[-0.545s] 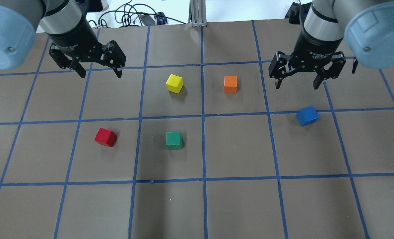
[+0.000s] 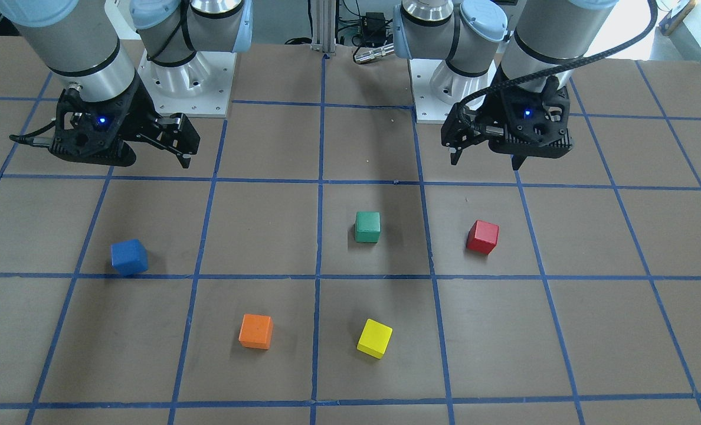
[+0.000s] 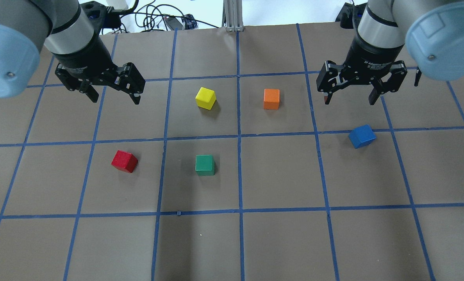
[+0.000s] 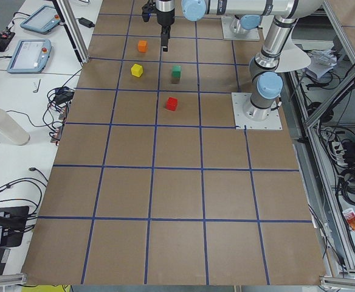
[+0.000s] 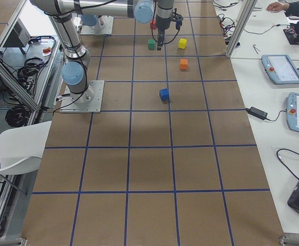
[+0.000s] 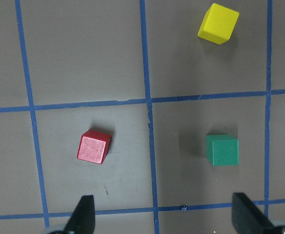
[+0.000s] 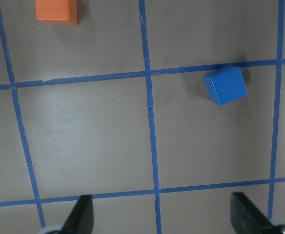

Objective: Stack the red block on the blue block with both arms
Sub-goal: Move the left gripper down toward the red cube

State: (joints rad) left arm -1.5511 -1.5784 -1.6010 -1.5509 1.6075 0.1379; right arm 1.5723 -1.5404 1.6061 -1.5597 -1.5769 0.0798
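On the brown gridded counter, seen from overhead, the small matte red cube lies flat in the robot's left half, turned slightly off the grid. It sits at 9 o'clock of a small green cube, well apart from it, with a blue tape line running between them. Nothing touches it.

The small matte blue cube rests far off at the red one's 3 o'clock, in the right half, also skewed, with its far edge just beside a cross line of tape.

The black two-finger left claw hangs above the counter at about 12 o'clock of the red cube, its jaws spread wide and gripping nothing. The matching right claw hangs at 11 o'clock of the blue cube, equally wide open and empty.

Between the two claws lie a yellow cube at the green cube's 12 o'clock and an orange cube at the yellow one's 3 o'clock.
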